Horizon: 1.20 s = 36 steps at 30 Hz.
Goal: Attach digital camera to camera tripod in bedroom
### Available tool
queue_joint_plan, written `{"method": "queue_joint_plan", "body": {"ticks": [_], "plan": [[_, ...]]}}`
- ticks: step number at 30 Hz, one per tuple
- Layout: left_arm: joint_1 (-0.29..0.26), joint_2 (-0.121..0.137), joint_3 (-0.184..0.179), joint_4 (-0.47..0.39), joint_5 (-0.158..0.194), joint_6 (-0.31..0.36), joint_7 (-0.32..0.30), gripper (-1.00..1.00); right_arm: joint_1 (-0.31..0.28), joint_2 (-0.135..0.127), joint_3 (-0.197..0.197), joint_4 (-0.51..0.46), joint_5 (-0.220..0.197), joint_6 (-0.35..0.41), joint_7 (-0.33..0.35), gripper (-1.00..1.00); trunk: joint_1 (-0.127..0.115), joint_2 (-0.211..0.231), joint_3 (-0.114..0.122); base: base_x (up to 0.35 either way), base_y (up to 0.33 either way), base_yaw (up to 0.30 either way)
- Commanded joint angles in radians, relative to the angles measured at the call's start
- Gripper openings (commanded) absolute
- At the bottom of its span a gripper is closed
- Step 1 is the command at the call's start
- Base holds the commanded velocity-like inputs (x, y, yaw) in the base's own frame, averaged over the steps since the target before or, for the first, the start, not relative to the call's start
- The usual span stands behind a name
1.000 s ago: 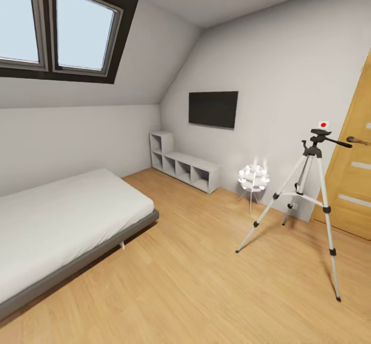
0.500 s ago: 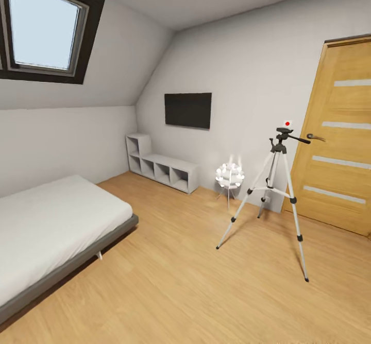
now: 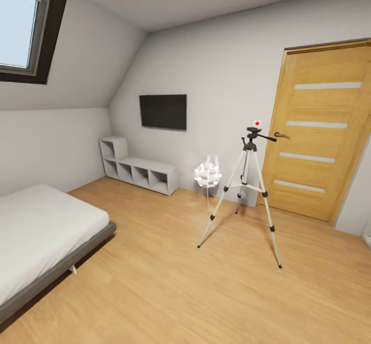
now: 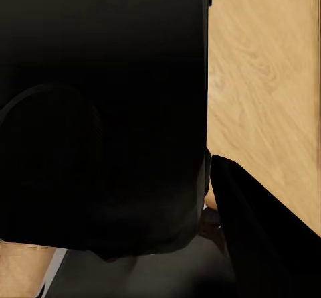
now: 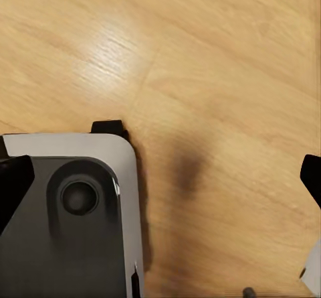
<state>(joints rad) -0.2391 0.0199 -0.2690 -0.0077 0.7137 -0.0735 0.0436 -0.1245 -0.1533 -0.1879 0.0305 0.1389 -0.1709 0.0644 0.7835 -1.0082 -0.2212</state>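
Camera tripod (image 3: 247, 189) standing upright on wood floor (image 3: 170, 282), ahead and right of centre, near door (image 3: 319, 127). Well apart from both arms. Digital camera not identified. Jaw states: cannot tell.

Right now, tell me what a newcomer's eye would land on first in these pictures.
The camera tripod stands alone on the light wood floor, silver legs spread, in front of the wooden door. Left of it, a dark wall TV hangs above a low grey shelf unit, and a grey bed fills the near left.
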Motion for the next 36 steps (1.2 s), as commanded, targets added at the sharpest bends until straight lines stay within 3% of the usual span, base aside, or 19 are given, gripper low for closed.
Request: {"method": "queue_joint_plan", "body": {"ticks": [1, 23, 36], "plan": [[0.0, 0.0, -0.009, -0.001, 0.006, -0.002, 0.002, -1.0, -0.002, -0.001, -0.009, 0.003, 0.01, -0.006, 0.002, 1.0, 0.0, -0.001, -0.001, 0.0, 0.0, -0.296], [0.0, 0.0, -0.006, 0.0, 0.014, -0.001, 0.0, -1.0, -0.003, -0.002, -0.01, 0.003, 0.01, -0.004, 0.002, 1.0, 0.0, -0.001, 0.01, 0.0, 0.0, -0.288], [0.0, -0.006, -0.003, 0.009, 0.026, 0.015, -0.008, -1.0, -0.003, -0.002, -0.001, 0.002, 0.023, -0.001, 0.002, 1.0, 0.0, -0.001, 0.011, 0.0, 0.0, -0.043]]}}
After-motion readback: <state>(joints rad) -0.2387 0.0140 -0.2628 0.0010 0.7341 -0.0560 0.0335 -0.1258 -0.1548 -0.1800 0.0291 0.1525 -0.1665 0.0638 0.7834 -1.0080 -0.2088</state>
